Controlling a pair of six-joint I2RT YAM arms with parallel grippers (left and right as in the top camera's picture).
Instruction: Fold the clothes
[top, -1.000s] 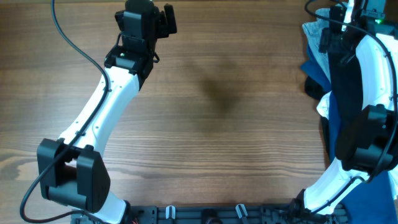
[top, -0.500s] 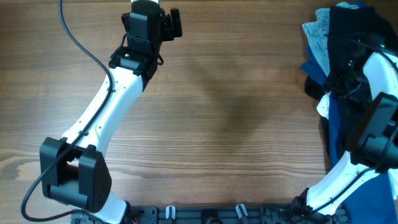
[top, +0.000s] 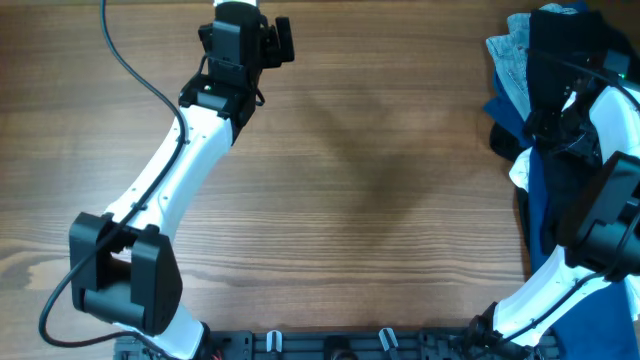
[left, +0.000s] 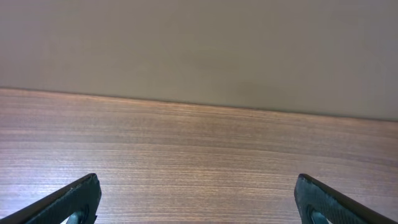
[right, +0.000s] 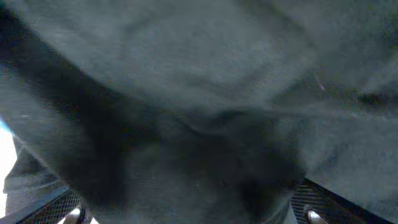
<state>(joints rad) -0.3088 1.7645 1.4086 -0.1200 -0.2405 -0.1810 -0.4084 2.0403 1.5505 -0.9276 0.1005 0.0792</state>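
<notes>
The black garment (top: 563, 38) lies bunched on the clothes pile at the table's far right corner. It fills the right wrist view (right: 205, 93) as dark matte folds. No white label shows. My right gripper (right: 189, 214) is pressed into it, its fingers wide apart at the lower corners with black fabric between them. In the overhead view the right gripper is lost against the garment. My left gripper (top: 272, 38) is open and empty above bare wood near the table's far edge, also in the left wrist view (left: 198, 205).
Light blue denim jeans (top: 508, 60) and dark blue fabric (top: 508, 112) lie in the same pile beside the black garment. More dark blue cloth (top: 545, 215) hangs along the right edge. The wooden table (top: 380, 220) stretches between the arms.
The right arm has drawn back from the far corner and the black garment now stands bunched up over the pile. The left arm has drifted slightly right.
</notes>
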